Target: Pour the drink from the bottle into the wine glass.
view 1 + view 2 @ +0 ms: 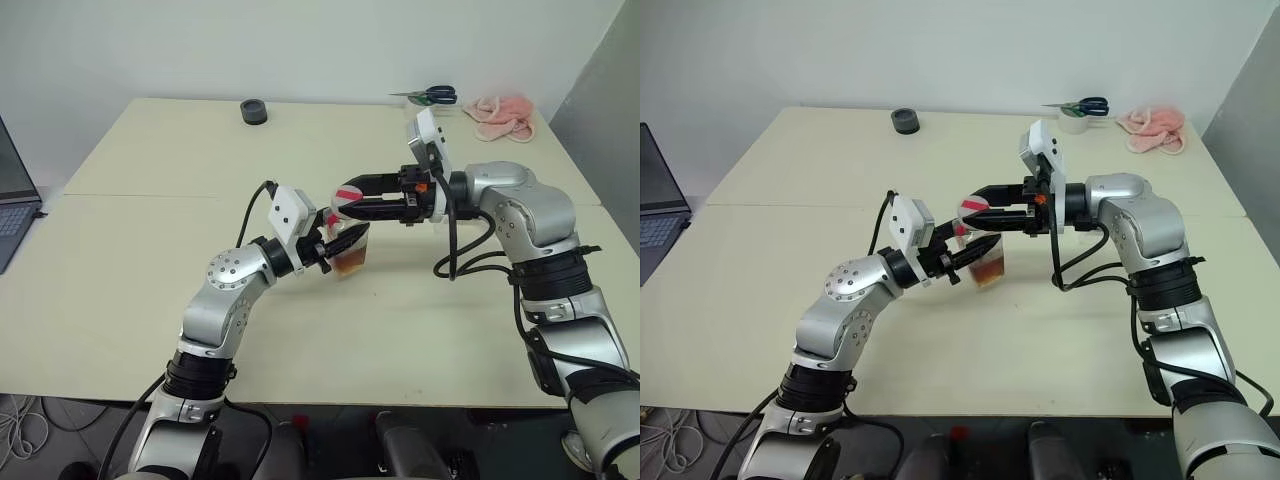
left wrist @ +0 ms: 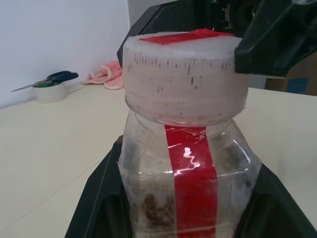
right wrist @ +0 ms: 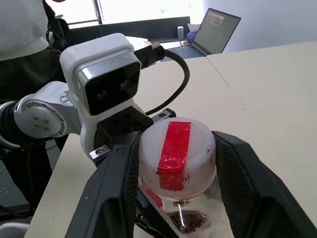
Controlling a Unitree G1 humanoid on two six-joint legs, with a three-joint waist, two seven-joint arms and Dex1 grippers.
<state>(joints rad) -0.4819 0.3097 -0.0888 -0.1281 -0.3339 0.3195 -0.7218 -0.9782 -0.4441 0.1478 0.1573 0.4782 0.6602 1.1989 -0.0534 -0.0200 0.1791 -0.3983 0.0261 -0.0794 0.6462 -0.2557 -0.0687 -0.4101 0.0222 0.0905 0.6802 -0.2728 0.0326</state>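
l gripper (image 1: 338,243) clamps the bottle (image 2: 190,163); r gripper (image 3: 176,163) straddles the cap (image 3: 177,148), grip unclear. risk: twisting could spill the drink (image 1: 350,263).

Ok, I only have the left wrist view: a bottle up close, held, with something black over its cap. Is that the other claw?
Observer: Yes. It is the right claw, reaching in level from the robot's right to the cap.
Operator: How much drink is in the bottle?
Observer: The head views show the amber drink filling only the lower part of the bottle, which the left claw holds.
Operator: Anything on the table outside my view?
Observer: A small black round object lies near the far edge of the table.
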